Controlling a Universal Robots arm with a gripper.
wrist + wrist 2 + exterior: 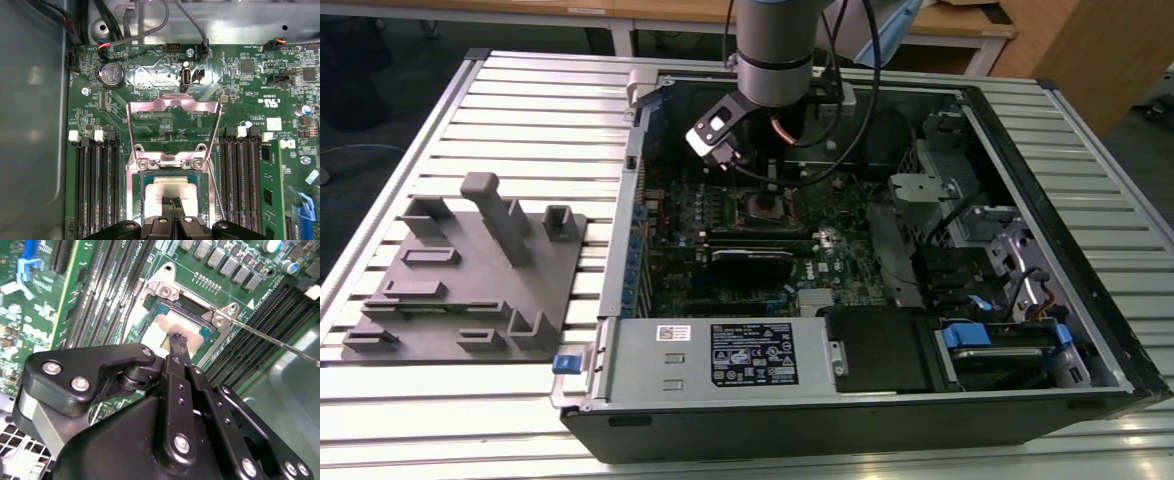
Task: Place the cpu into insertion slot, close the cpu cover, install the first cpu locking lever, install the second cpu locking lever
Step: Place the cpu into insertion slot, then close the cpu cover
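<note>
In the first wrist view the cpu (pixel 165 190), a dull silver square, lies inside the insertion slot (pixel 134 192). The cpu cover (pixel 172 104), a thin silvery frame, stands swung open past its hinge, away from the slot. My gripper (pixel 172 202) is shut, its two black fingertips pressed together on or just above the cpu's top. The second wrist view shows the cpu (pixel 162 325) under a black fingertip (pixel 177 342) and a thin locking lever (pixel 272 338) sticking out beside the slot. In the exterior view my gripper (pixel 771 188) hangs over the insertion slot (pixel 767 210) inside the open computer case.
Black memory slots (pixel 95 185) flank the socket on both sides. Cables (pixel 190 20) run along the board's far edge. The case walls (pixel 1067 200) surround the motherboard. A grey fixture block (pixel 467 270) sits on the slatted table at the exterior view's left.
</note>
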